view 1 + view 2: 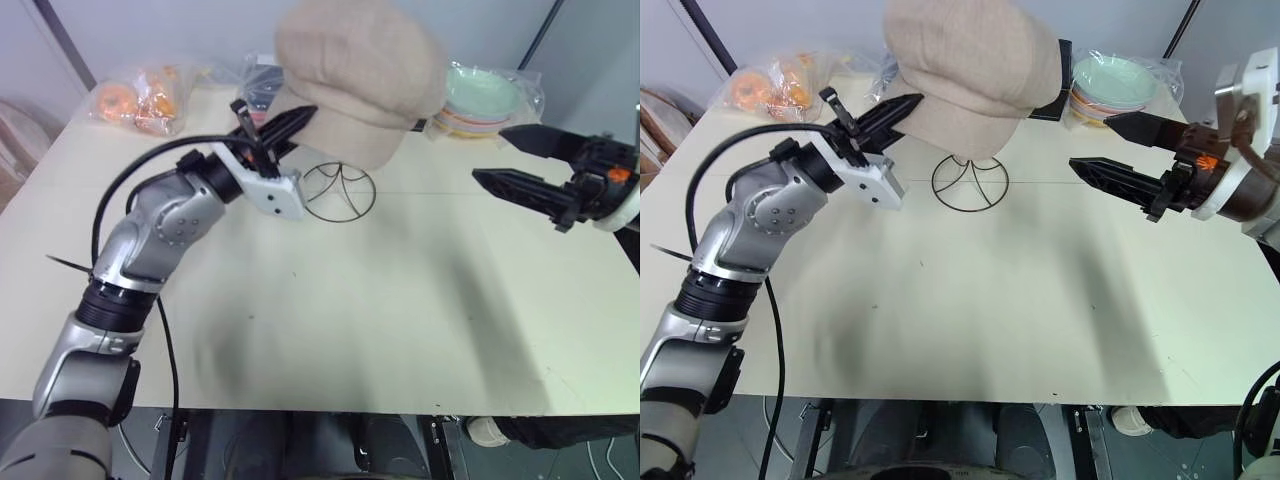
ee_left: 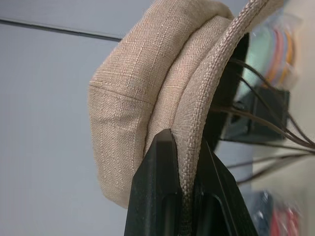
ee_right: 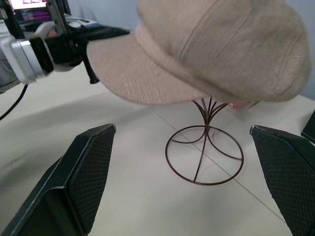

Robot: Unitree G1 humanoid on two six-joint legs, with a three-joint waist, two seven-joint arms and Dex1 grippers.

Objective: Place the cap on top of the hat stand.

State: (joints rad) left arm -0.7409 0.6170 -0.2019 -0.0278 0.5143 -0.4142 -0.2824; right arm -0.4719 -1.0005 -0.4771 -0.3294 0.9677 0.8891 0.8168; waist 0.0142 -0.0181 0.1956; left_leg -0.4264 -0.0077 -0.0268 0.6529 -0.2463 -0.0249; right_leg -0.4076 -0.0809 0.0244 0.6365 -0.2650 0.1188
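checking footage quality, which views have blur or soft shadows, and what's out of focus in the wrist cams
Left eye view: soft shadows on the table, no glare. Left wrist view: the cap weave is sharp at the left gripper; the bowls and packets behind it are out of focus. Right wrist view: the cap's crown looks slightly smeared; the hat stand ring is crisp.

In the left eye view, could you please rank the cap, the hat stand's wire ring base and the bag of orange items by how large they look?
1. The cap, clearly the largest; being raised toward the camera may enlarge it.
2 and 3. The ring base and the bag of orange items look alike, so I won't rank them.
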